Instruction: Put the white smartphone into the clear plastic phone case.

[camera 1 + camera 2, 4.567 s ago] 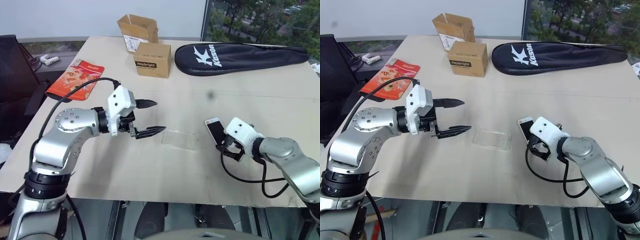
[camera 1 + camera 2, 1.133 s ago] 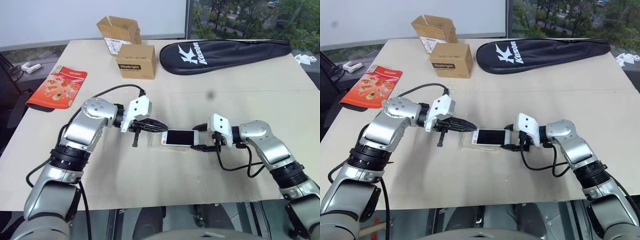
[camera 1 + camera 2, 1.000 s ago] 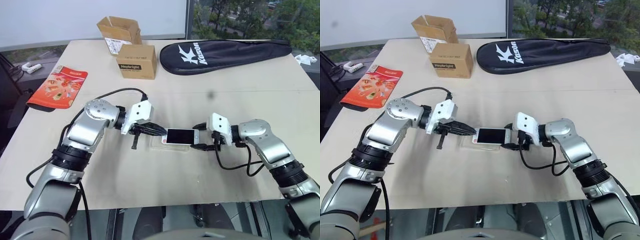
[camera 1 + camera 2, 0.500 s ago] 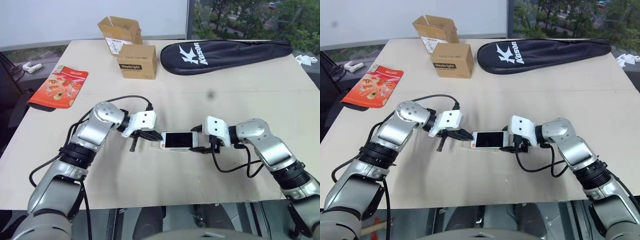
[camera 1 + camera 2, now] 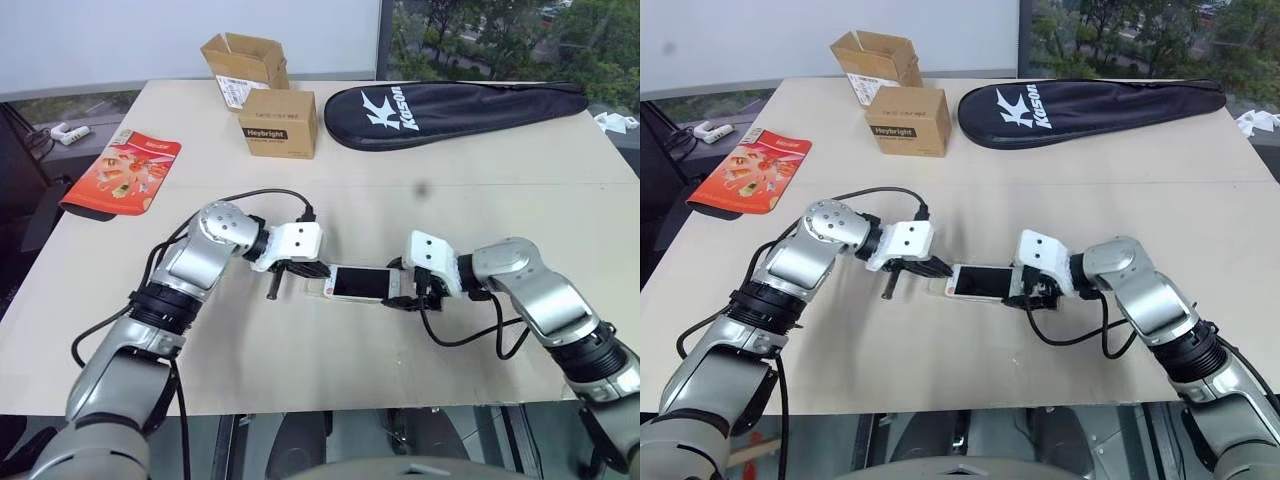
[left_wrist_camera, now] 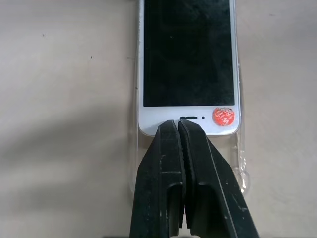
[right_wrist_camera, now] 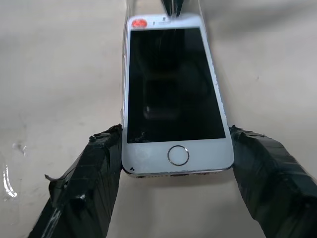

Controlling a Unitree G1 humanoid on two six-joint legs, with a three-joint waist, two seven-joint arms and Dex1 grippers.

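The white smartphone (image 5: 361,283) is found screen-up near the middle of the tabletop (image 5: 480,200), lying over the clear plastic phone case (image 6: 239,163), whose transparent rim is seen along the phone's sides and past its red-marked end. Whether the phone is fully seated in the case cannot be told.

The phone's home-button end is held by the right hand (image 7: 177,163), one taped finger pressed against each long edge. The left hand (image 6: 179,130) is closed, its two fingers pressed together with nothing between them; their tips are set against the white bezel at the speaker end, just beside the red mark (image 6: 223,116).

At the far side of the tabletop, a closed brown cardboard box (image 5: 278,122) is noted, with an open cardboard box (image 5: 243,64) behind it. A black racket cover (image 5: 460,99) lies to their right. A red printed packet (image 5: 121,175) rests near the left edge.
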